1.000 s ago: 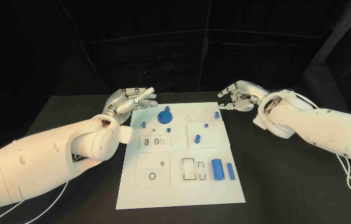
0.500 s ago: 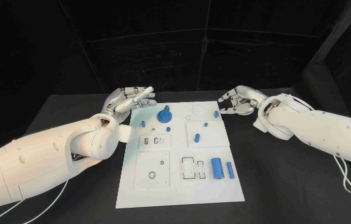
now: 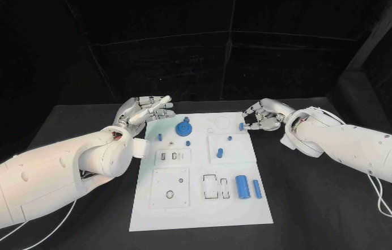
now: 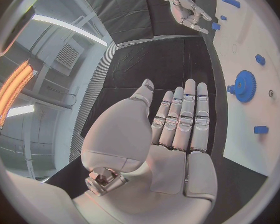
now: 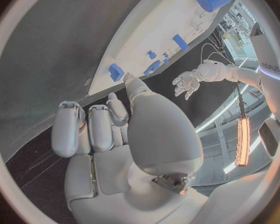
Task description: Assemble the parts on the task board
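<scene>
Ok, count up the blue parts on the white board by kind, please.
Gear, knob at its rim included: 1
Long cylinders: 2
Small pegs and blocks: 5
Total: 8

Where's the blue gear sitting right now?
In the head view the blue gear sits on the far left part of the task board, nearer the left hand than the right hand, and untouched by either.
</scene>
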Motion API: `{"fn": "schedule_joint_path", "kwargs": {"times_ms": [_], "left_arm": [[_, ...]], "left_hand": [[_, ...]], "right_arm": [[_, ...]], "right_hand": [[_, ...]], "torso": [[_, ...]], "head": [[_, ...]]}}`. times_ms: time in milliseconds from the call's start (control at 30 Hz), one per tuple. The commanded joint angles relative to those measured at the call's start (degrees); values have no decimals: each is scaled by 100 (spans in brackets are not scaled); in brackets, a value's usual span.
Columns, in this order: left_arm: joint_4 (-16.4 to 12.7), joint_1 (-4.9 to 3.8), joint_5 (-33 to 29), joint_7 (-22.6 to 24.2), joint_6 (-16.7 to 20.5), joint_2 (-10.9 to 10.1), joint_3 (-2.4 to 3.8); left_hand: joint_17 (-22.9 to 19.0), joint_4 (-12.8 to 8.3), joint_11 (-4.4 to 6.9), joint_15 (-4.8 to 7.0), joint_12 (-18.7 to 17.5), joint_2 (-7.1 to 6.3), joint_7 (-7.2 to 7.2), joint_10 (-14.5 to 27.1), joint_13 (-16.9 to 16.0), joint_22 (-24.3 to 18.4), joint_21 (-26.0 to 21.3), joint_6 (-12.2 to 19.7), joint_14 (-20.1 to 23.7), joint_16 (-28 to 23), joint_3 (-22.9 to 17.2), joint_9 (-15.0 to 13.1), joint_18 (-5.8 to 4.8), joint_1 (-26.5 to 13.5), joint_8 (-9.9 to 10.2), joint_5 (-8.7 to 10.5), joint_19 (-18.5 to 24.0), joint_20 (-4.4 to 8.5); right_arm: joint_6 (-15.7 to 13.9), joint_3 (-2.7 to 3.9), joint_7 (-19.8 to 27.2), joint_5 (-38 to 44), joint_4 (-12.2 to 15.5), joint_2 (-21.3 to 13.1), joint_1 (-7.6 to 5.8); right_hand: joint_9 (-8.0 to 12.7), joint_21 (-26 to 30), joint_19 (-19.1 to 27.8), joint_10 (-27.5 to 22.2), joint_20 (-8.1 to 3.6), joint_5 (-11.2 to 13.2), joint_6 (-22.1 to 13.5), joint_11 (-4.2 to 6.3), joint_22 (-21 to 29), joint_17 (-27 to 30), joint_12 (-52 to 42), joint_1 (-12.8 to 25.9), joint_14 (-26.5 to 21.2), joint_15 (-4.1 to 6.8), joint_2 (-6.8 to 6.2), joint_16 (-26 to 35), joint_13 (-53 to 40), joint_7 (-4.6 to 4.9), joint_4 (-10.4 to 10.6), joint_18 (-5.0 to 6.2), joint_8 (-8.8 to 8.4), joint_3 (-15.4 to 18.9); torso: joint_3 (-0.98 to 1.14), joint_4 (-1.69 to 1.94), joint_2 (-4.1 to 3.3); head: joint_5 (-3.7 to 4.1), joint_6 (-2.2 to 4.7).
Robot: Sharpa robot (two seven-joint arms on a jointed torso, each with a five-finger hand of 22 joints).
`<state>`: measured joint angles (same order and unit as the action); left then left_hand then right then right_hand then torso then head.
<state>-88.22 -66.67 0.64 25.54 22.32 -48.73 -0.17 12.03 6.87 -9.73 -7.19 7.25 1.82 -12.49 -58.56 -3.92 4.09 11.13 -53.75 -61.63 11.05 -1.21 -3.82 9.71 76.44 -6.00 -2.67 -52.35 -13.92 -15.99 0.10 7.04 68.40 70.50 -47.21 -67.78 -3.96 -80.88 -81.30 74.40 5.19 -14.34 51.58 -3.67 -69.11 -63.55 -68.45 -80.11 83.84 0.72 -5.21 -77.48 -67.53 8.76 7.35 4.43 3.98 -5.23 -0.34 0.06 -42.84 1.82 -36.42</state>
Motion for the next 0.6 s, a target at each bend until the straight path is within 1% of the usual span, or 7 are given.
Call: {"fn": "schedule_joint_path", "kwargs": {"times_ms": [33, 500, 600], "left_arm": [[0, -8, -14, 54, -75, 14, 6], [17, -6, -15, 51, -75, 23, 6], [19, -6, -15, 51, -74, 25, 6]], "left_hand": [[6, -25, 8, -8, -28, 19, 8, -40, 5, -8, -21, -37, -51, -20, 6, 5, 82, 39, 29, -12, -55, 1], [6, -25, 8, -8, -28, 19, 8, -40, 5, -8, -21, -37, -51, -20, 6, 5, 82, 39, 29, -12, -55, 1], [9, -31, 7, -8, -36, 26, 7, -40, 5, -11, -30, -38, -50, -29, 7, 5, 82, 41, 34, -13, -58, 1]], "right_arm": [[80, 3, 35, -23, -45, 52, 10], [176, 4, 4, -23, -247, 227, 81], [191, 4, 4, -23, -274, 250, 104]], "right_hand": [[-6, 0, 7, -1, -28, 17, 37, 20, -8, -18, 19, -48, 159, 42, 40, 21, -1, -10, -19, -40, 33, -14], [-26, -8, -3, 44, -29, -3, 212, 16, -24, -47, -19, -176, 174, 41, 172, 8, -44, 3, -99, -43, 107, -91], [-29, -9, -4, 48, -29, -2, 252, 17, -25, -53, -21, -192, 176, 41, 193, 5, -48, 3, -113, -43, 123, -109]], "torso": [[1, 0, 0], [0, -1, 0], [4, -4, 3]], "head": [[5, -14], [2, -33], [-2, -31]]}}
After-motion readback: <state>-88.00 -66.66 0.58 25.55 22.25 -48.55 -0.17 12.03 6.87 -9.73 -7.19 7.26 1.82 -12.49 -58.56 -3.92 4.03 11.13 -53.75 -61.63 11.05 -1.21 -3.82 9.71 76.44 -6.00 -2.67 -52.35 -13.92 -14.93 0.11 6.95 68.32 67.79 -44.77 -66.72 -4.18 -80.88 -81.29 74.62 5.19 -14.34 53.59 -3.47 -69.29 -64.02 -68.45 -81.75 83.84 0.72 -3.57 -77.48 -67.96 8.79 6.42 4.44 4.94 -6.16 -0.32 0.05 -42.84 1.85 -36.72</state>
